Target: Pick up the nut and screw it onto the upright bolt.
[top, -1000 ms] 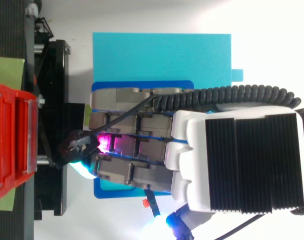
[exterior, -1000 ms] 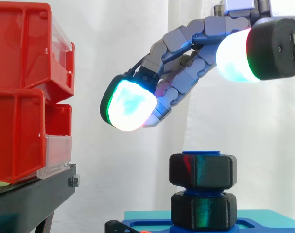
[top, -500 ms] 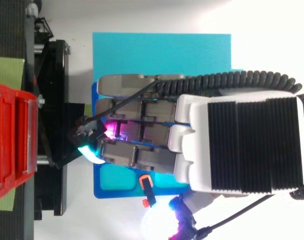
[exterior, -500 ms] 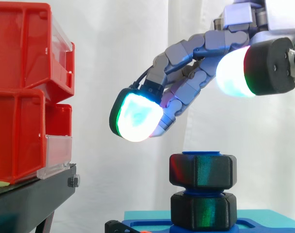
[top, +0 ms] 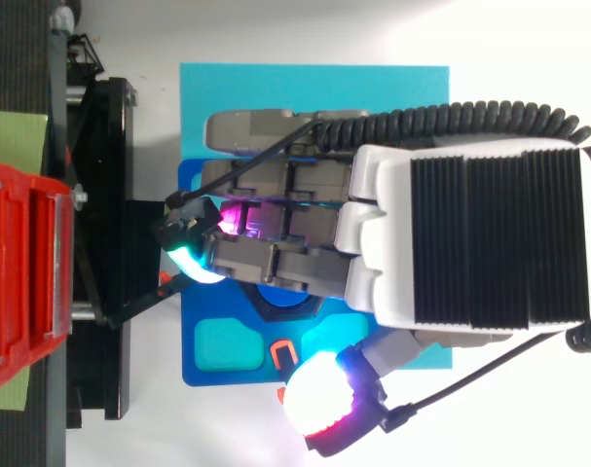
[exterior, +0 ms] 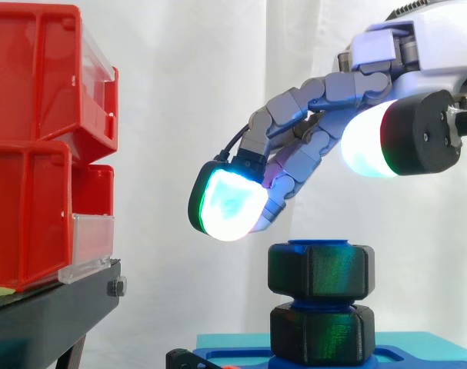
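The nut [exterior: 320, 270] already sits atop the bolt [exterior: 320, 243], mid-way along the blue base [exterior: 241, 357] — so screwing seems the step in hand — and the robot hand [exterior: 310, 142], loosely open and empty above it, likely needs to lower, grip and twist.

Robotics lab bench: red storage bins [exterior: 25, 192] on a black stand [exterior: 56, 315], white curtain [exterior: 187, 77] backdrop, blue fixture plate [top: 193, 370].
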